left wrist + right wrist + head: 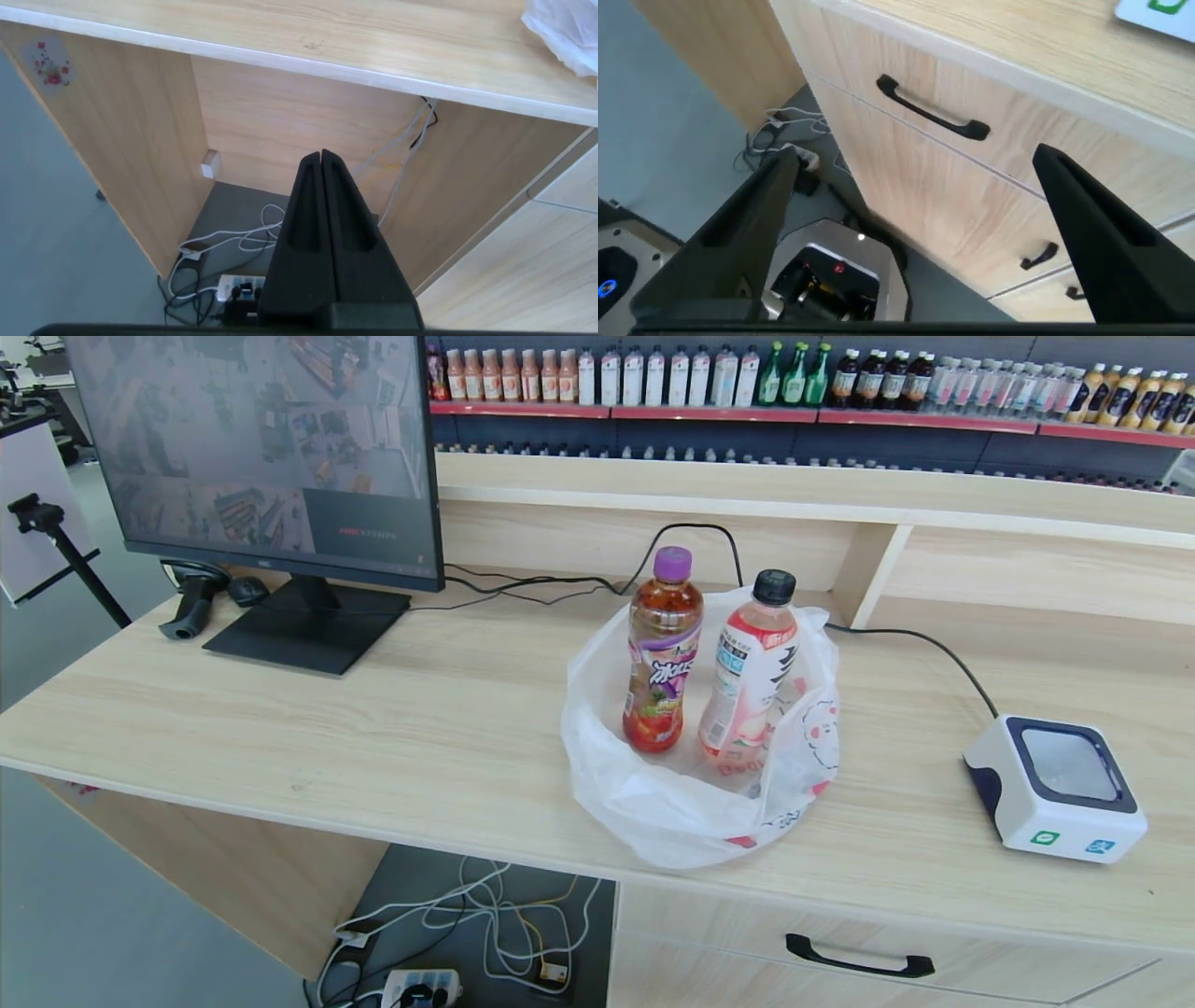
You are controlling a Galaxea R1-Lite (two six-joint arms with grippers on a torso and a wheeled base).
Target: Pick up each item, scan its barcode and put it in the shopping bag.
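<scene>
I am seeing my left pincer [321, 161] clenched and my right pincer [915, 157] spread wide, empty. Above both, the red purple-capped plastic bottle [662, 653] and the pink black-capped plastic bottle [750, 667] are standing in the thin white plastic shopping bag [653, 807]. Lifting an arm carelessly, I might knock them over.

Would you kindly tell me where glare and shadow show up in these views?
Head view: the scanner shows pale glare on its glass, and the shopping bag casts barely any shadow. Left wrist view: the shut left claw stands dark against the shaded recess under the counter. Right wrist view: the open right claw is dark, the drawer front evenly lit.
</scene>
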